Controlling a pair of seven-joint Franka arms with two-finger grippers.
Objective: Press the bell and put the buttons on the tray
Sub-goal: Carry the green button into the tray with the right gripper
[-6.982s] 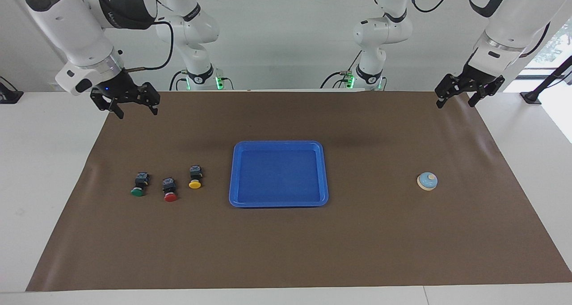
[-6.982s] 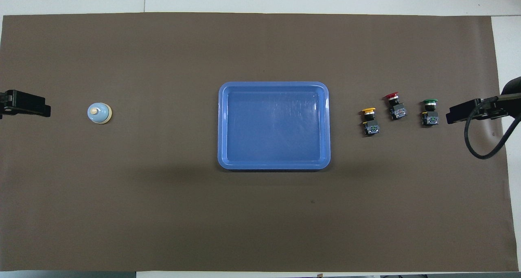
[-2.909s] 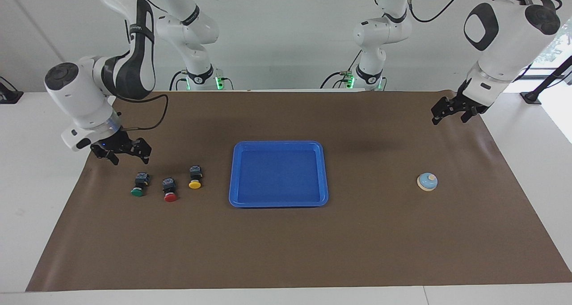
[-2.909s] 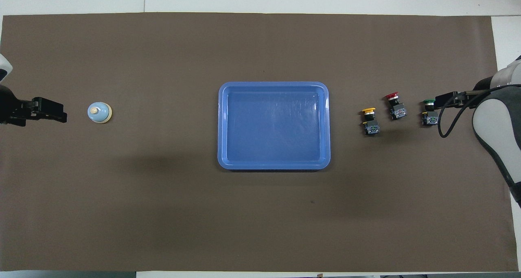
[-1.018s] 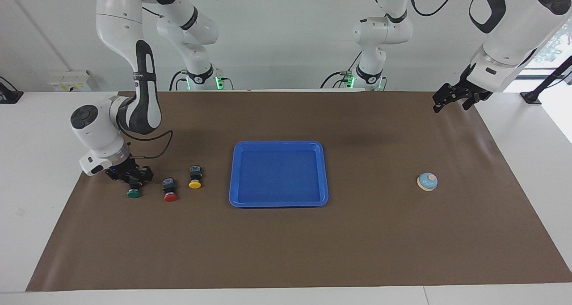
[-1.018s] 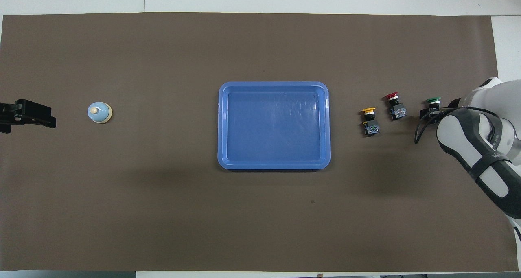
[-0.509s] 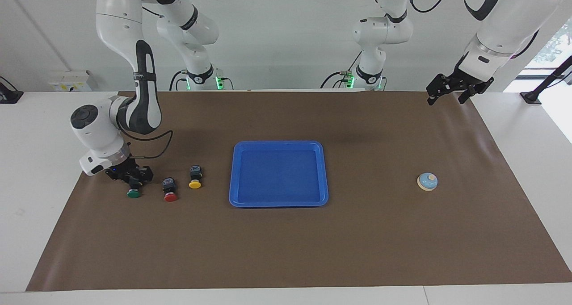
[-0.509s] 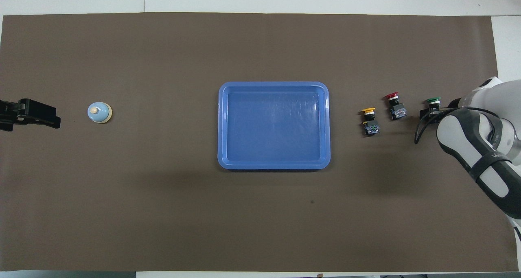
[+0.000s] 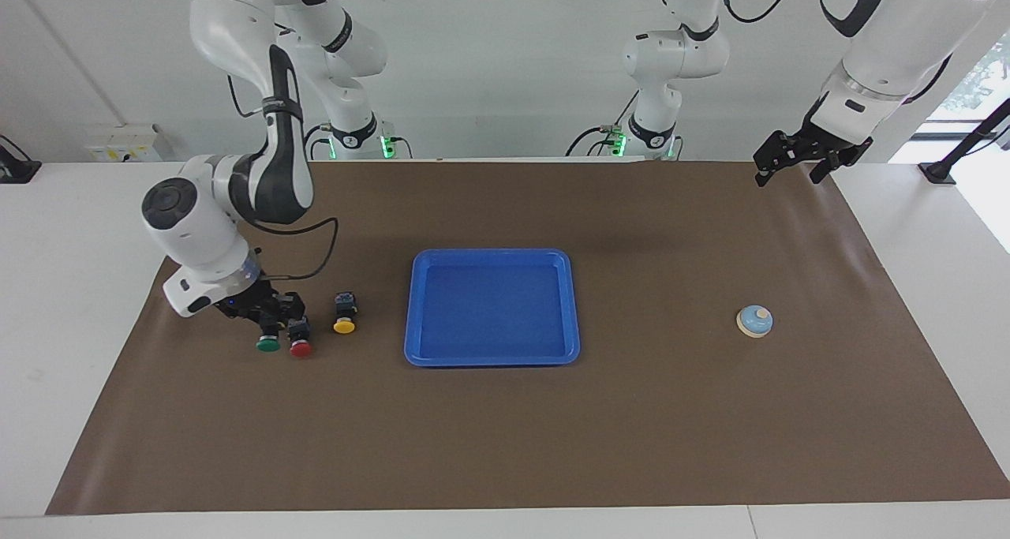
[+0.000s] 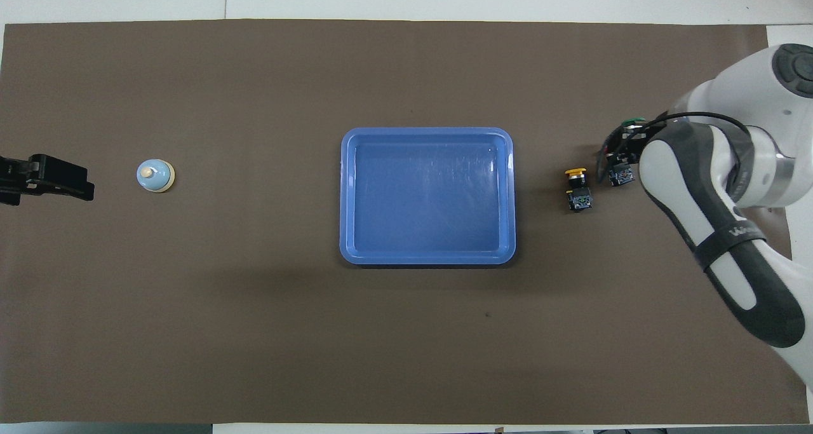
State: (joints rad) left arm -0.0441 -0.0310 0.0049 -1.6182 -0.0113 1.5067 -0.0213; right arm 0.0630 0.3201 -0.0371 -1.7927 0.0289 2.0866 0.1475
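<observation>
Facing view: blue tray [image 9: 491, 256] mid-mat, nothing in it. Toward the right arm's end, yellow button [image 9: 344, 316] lies on the brown mat [image 9: 505, 428], well apart from the tray; red button [image 9: 300, 342] beside it. Right gripper [image 9: 272, 318] is clamped narrow on the green button [image 9: 268, 345], held lifted just beside the red one, possibly touching it, cannot tell. The red and yellow buttons lie between the held green one and the tray. Bell [image 9: 754, 320] sits alone toward the left arm's end. Left gripper [image 9: 791, 157] hangs high over the mat's edge, jaws wide, holding nothing.

Overhead view: tray [image 10: 427, 133] bare inside. Yellow button [image 10: 577, 189] near it; red button [image 10: 617, 170] mostly hidden under the right arm, a sliver of green button [image 10: 632, 122] showing. Bell [image 10: 155, 176] near the left gripper [image 10: 76, 183], apart.
</observation>
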